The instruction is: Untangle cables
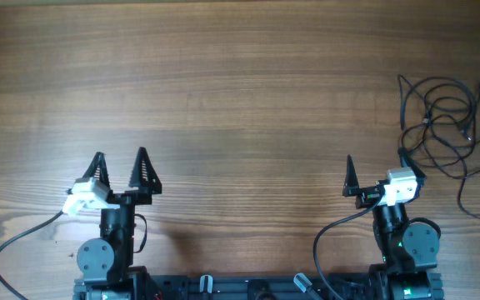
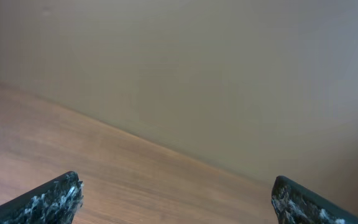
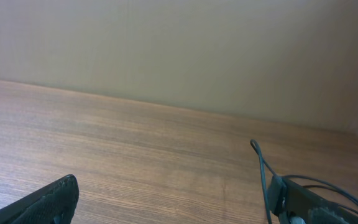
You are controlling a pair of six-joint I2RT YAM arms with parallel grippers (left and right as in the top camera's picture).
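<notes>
The cables point(image 1: 444, 125) are thin black wires in a loose tangle of loops at the table's right edge, with a strand trailing toward the lower right. Part of a loop shows in the right wrist view point(image 3: 261, 168). My right gripper point(image 1: 377, 167) is open and empty, its right finger right at the tangle's near-left edge. My left gripper point(image 1: 121, 164) is open and empty at the front left, far from the cables. In the wrist views both sets of jaws are spread wide, the left over bare wood, the right with cable at its right finger.
The wooden table point(image 1: 240, 92) stretches across the view. The arm bases stand at the front edge, each with a thicker black cable point(image 1: 15, 242) looping beside it. A plain wall shows behind the table in the wrist views.
</notes>
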